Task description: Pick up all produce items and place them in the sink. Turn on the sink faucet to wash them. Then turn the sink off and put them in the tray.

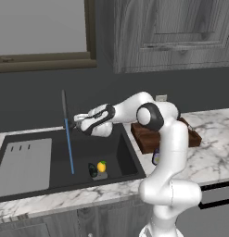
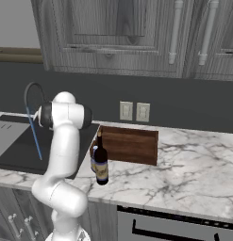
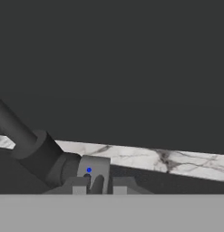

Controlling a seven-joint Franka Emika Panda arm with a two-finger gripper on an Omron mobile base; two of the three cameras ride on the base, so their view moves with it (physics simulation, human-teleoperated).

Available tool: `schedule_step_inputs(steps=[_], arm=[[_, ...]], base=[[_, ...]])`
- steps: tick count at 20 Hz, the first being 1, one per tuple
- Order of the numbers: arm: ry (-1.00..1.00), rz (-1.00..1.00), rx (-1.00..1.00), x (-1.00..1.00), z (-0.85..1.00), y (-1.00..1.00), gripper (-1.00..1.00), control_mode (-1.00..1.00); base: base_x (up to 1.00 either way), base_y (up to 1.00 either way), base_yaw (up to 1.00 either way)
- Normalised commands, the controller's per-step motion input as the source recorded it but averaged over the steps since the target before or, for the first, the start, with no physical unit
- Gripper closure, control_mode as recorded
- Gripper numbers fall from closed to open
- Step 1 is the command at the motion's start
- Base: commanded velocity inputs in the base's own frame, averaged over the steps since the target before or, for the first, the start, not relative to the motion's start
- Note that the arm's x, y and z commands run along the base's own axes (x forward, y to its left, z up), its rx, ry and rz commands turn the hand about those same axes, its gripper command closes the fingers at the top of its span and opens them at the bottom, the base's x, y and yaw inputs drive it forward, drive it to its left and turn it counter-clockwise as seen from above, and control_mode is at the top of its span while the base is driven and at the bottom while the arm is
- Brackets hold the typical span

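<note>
Fruit and vegetables: one yellow lemon (image 1: 102, 166), one dark green piece (image 1: 92, 170). Bottles: one wine bottle (image 2: 101, 164), one small bottle (image 1: 156, 156). One sink (image 1: 79, 152), one faucet (image 1: 64, 109), one wooden tray (image 2: 128, 144), two wall outlets (image 2: 134, 111).

Overall light: even, soft and rendered, moderately dim; no single lamp direction can be told.
Brightest areas: the white arm (image 1: 169, 139) and the marble tabletop (image 2: 184, 174), matte, without glare.
Darkest areas: the sink (image 1: 83, 152) and the wall behind it, nearly flat grey.
Shadows: faint, soft shading under the arm toward 6 o'clock.
Sharpness: all views slightly soft and low in detail; hand view blurriest.
Edges: no visible distortion.
</note>
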Motion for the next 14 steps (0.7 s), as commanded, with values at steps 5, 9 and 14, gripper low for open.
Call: schedule_step_inputs(steps=[5,9,14], arm=[[-0.03,0.0,0.0,0.05,0.02,0.0,1.0,-1.0],[0.0,0.0,-0.01,0.1,0.09,0.06,1.0,-1.0],[0.0,0.0,-0.09,0.14,0.18,0.5,1.0,-1.0]], base=[[0.0,0.0,0.0],[0.0,0.0,0.0],[0.0,0.0,0.0]])
